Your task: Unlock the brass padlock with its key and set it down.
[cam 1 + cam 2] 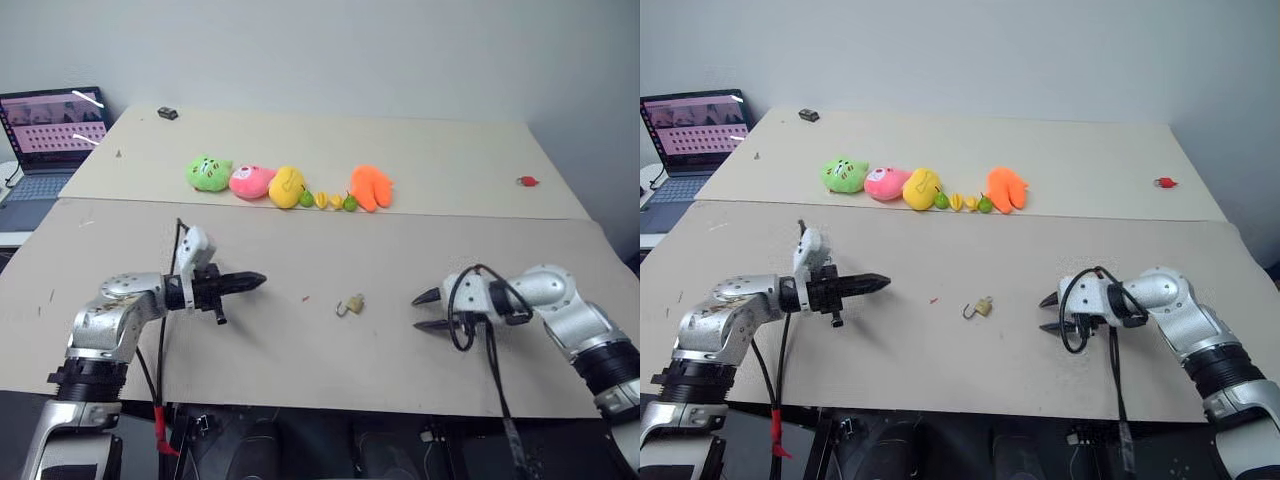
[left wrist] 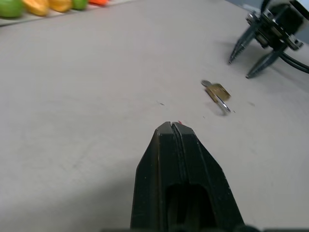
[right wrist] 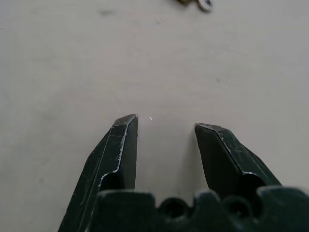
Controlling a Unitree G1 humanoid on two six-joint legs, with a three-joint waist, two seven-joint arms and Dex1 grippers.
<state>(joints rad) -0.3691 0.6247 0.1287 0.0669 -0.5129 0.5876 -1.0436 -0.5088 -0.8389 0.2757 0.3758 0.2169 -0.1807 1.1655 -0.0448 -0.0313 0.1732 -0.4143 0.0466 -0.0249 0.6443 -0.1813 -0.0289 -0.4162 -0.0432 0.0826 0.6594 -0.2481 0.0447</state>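
The brass padlock (image 1: 351, 304) lies on the beige table (image 1: 300, 350) between my two grippers, with its thin silvery shackle (image 2: 223, 103) showing. It rests free, and neither gripper touches it. My left gripper (image 1: 262, 281) hovers to its left, pointing toward it, with its fingers (image 2: 172, 145) pressed shut on nothing. My right gripper (image 1: 416, 311) is to the lock's right, also pointing at it, and stands open and empty; its two fingertips (image 3: 126, 126) are well apart above bare table. The key is too small to tell apart from the lock.
A row of soft toy fruits (image 1: 288, 186) lies across the back board. A laptop (image 1: 50, 130) stands beyond the table's left edge. A small black object (image 1: 167, 113) sits at the far left and a small red one (image 1: 527, 181) at the far right. The table's front edge is close below both arms.
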